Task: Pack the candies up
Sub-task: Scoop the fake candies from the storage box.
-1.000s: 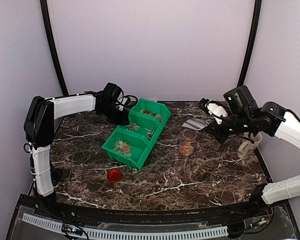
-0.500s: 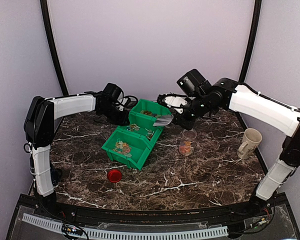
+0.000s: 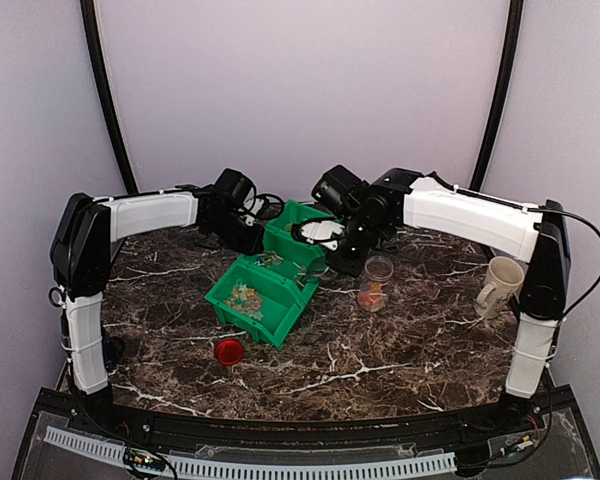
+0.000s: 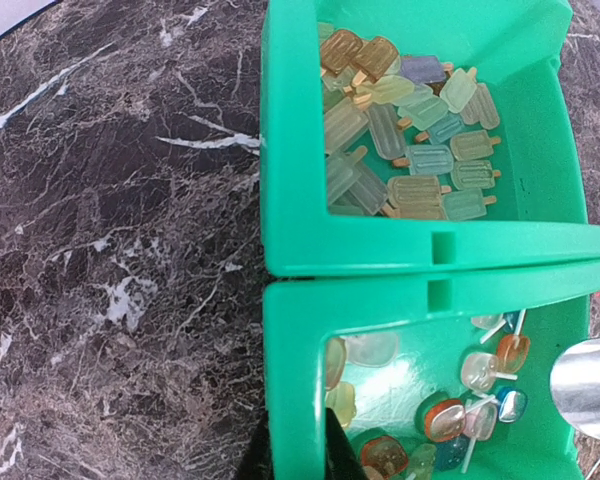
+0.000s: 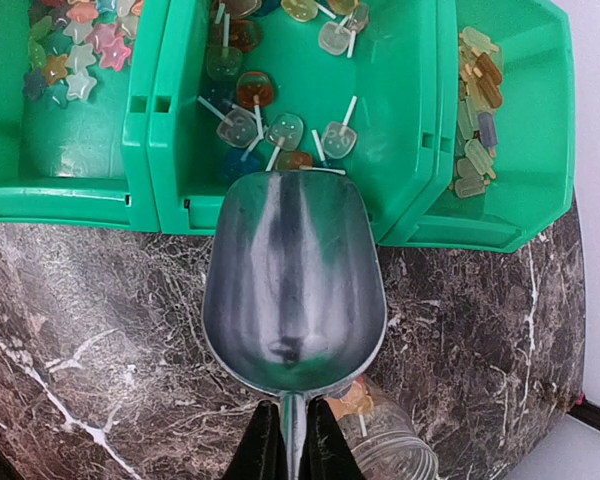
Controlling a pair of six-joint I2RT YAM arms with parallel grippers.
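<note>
Dark marble table (image 3: 400,350) bore green plastic bins (image 3: 265,300). Right gripper (image 5: 292,440) clenched silver metal scoop (image 5: 293,280); small loose candies (image 5: 270,120) lay inside mid bin, just beyond scoop's lip. Left gripper (image 4: 300,455) clamped that bin's wall.

Dark marbled table (image 3: 410,350). Row of three green bins (image 3: 258,318) mid-left; red lid (image 3: 229,350) near the front one. Beige mug (image 3: 500,284) far right. Empty metal scoop (image 5: 293,285) over middle bin's rim.

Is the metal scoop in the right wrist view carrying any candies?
No, the scoop is bare inside; the candies lie in the green bins beyond it.
</note>
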